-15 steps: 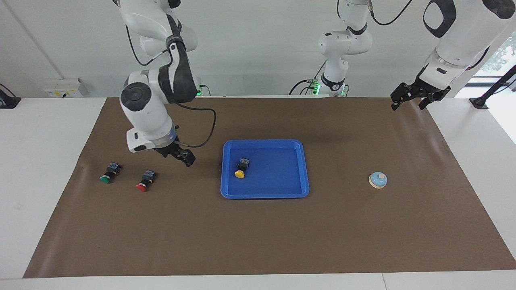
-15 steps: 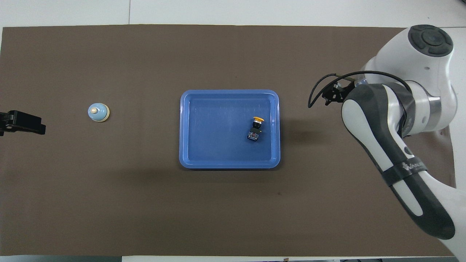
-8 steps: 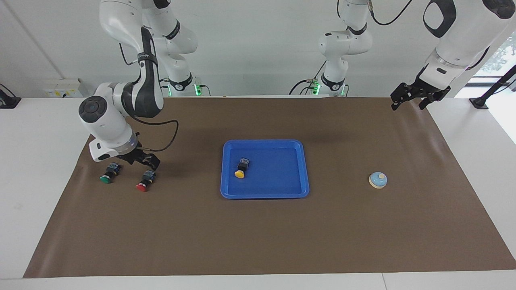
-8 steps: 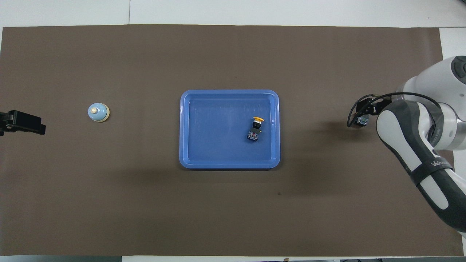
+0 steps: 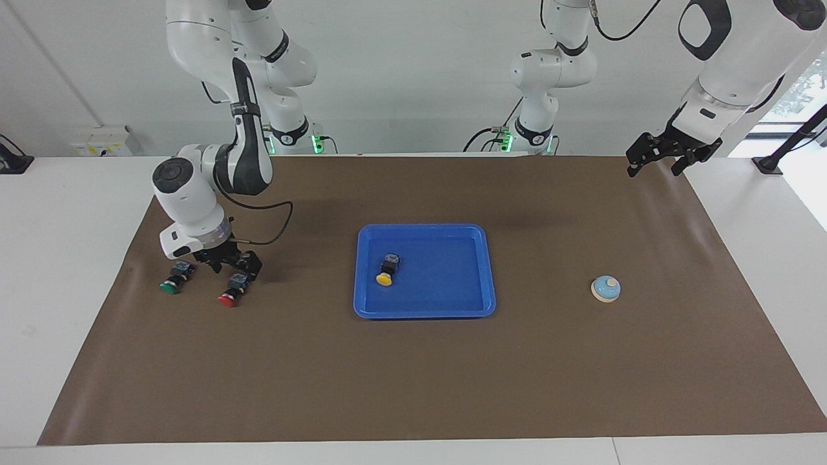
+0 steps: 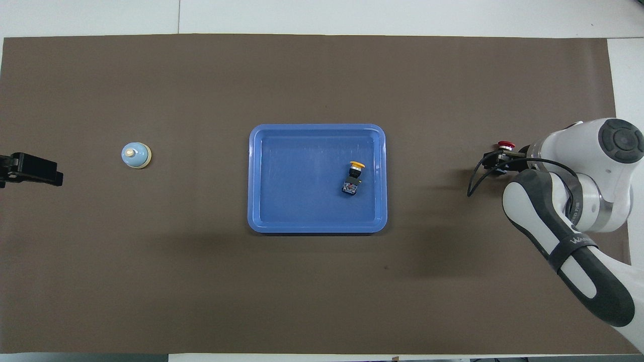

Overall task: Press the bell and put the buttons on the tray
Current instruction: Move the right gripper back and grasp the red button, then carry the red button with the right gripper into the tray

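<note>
The right gripper hangs low over the red button, fingers spread and holding nothing, apparently straddling its black body. The green button lies just beside; a skewed closing could knock it. The yellow button rests in the tray; the left gripper waits open, well away from the bell.

From overhead, my right arm hides the green button and all but the cap of the red button; my right gripper sits under the wrist. My left gripper is cut by the frame's edge.
</note>
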Robot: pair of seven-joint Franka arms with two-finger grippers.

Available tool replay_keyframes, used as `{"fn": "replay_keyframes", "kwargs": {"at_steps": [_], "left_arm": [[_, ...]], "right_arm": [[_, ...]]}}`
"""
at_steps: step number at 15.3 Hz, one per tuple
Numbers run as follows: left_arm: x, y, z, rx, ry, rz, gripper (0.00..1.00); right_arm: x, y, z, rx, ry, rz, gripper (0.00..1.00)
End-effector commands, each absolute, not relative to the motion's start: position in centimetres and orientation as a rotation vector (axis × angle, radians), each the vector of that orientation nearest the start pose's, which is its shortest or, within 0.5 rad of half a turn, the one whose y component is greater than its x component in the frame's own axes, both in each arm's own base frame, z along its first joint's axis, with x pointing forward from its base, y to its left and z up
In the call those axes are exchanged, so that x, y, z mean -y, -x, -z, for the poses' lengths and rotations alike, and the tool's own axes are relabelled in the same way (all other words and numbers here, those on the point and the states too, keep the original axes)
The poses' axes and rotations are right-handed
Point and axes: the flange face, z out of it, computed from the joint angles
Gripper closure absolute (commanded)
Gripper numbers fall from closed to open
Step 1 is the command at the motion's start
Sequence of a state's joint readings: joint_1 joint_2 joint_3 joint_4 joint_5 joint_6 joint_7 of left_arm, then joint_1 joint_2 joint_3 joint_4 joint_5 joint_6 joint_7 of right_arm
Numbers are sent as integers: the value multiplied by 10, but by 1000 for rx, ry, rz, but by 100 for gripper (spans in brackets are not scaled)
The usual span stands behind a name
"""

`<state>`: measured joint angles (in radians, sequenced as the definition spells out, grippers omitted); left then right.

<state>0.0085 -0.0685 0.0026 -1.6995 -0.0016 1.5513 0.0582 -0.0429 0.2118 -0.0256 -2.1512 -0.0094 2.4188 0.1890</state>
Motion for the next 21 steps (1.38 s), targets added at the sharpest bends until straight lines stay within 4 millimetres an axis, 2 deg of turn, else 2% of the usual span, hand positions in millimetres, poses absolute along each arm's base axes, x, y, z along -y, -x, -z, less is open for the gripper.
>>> {"fn": "replay_keyframes", "kwargs": {"at_steps": [1, 7, 8, 9, 11, 12, 14, 18, 21], "left_arm": [[-7, -525, -605, -80, 3154, -127, 0], [-7, -525, -605, -80, 3154, -127, 0], [-7, -525, -605, -80, 3154, -127, 0], [-7, -525, -605, -80, 3154, -127, 0], [-7, -525, -605, -80, 3154, -127, 0], [-7, -525, -605, -80, 3154, -127, 0], [-7, -525, -605, -80, 3154, -127, 0], [-7, -525, -605, -80, 3154, -127, 0], [-7, -525, -605, -80, 3154, -125, 0]], "right_arm": [[37, -571, -293, -344, 3134, 139, 0], [39, -574, -275, -346, 3134, 139, 0], [40, -575, -275, -348, 3134, 139, 5], [40, -575, -276, -348, 3134, 139, 22], [44, -576, -277, -351, 3135, 132, 64], [43, -577, -279, -349, 3136, 127, 78], [44, -578, -281, -344, 3136, 127, 100], [44, -580, -289, -329, 3141, 89, 100], [33, -590, -314, -309, 3143, 33, 100]]}}
